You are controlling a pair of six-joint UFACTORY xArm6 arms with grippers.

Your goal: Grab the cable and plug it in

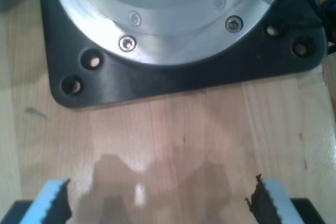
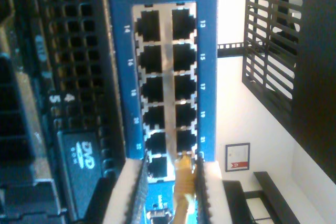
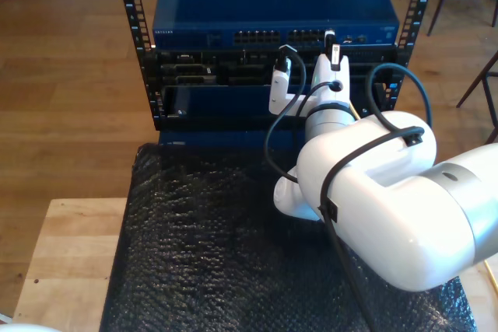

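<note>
The pale-yellow cable (image 2: 184, 184) is pinched between the white pads (image 2: 134, 187) of my second gripper (image 2: 170, 165), which is shut on it. Its plug end (image 2: 184, 161) sits at the mouth of a port in the blue switch (image 2: 205, 51), just past the one marked 21. How deep the plug sits is hidden. In the exterior view the white arm reaches to the switch (image 3: 194, 21) in the rack, its gripper (image 3: 330, 46) at the port row. My first gripper (image 1: 160, 203) is open above a wooden surface (image 1: 173, 129), nothing between its blue-padded fingertips (image 1: 52, 200).
A black base plate (image 1: 173, 80) with a round aluminium flange lies just ahead of my first gripper. Black rack gear (image 3: 202, 75) sits under the switch. Black bubble wrap (image 3: 202, 239) covers the table, and thick black arm cables (image 3: 272, 141) loop by the wrist.
</note>
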